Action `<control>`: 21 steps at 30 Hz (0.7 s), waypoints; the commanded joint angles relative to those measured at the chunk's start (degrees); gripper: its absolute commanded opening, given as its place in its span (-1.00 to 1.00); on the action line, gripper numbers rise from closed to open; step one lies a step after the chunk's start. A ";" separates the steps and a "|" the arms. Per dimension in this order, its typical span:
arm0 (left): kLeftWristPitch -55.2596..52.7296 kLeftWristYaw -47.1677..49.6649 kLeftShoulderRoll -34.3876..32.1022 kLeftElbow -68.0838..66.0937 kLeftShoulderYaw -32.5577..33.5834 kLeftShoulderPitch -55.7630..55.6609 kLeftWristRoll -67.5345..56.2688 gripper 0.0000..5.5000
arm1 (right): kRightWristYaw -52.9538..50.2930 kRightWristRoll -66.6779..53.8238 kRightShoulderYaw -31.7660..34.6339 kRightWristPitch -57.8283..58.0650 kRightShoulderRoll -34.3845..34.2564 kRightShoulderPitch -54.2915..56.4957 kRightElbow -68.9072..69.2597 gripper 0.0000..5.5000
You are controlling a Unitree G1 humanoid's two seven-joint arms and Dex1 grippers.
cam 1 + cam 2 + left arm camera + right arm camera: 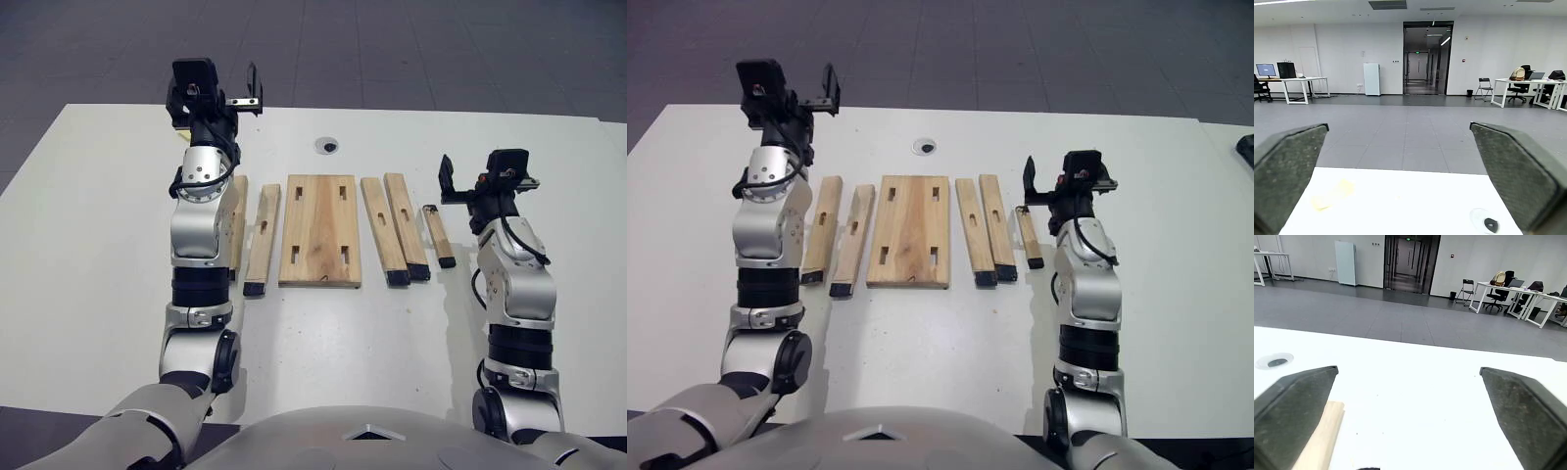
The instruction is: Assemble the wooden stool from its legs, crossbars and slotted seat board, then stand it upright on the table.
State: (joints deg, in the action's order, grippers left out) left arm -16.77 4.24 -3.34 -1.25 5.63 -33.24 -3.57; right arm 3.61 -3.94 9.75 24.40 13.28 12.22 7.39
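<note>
The slotted seat board (319, 230) lies flat in the middle of the white table (108, 196). To its left lie two legs (262, 238), the outer one (239, 220) partly hidden behind my left arm. On the board's right are two more legs (383, 232) (407, 225) and a short crossbar (438, 236). My left gripper (220, 90) is raised above the table's far left part, open and empty, its pads (1513, 171) wide apart. My right gripper (487, 178) hovers just right of the crossbar (1320, 440), also open and empty.
A round cable hole (327, 146) sits in the table beyond the seat board. A small yellow scrap (1332, 193) lies near the far left edge. Bare tabletop stretches in front of the parts and to both sides.
</note>
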 commanded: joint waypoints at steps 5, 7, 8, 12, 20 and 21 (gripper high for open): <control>-0.31 -0.48 1.09 0.64 -1.47 -0.18 0.16 0.96 | 1.00 1.67 -2.67 0.79 -0.29 -4.70 -7.11 0.96; -0.46 -0.59 1.02 0.56 -1.38 -0.25 0.10 0.96 | 0.75 1.77 -2.40 1.36 -0.30 -5.27 -8.71 0.96; -0.59 -0.53 0.94 0.59 -1.40 -0.22 0.21 0.96 | 0.96 1.63 -2.37 1.64 -0.25 -5.55 -9.42 0.96; -0.99 -0.42 0.77 0.84 -1.52 -0.07 0.51 0.96 | 2.52 0.54 -2.60 4.72 -0.16 -6.09 -10.66 0.96; -2.67 0.25 0.71 1.88 -1.60 -0.52 0.83 0.96 | 5.30 -5.57 -0.62 19.18 -1.51 -6.36 -9.22 0.55; -2.97 0.40 0.66 2.10 -1.54 -0.58 0.83 0.96 | 5.35 -6.22 -0.33 20.83 -1.53 -6.26 -8.65 0.51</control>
State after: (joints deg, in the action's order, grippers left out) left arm -18.46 4.32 -2.48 -0.06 4.14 -33.26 -3.41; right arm 8.33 -8.69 9.62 38.45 13.09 8.56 -0.02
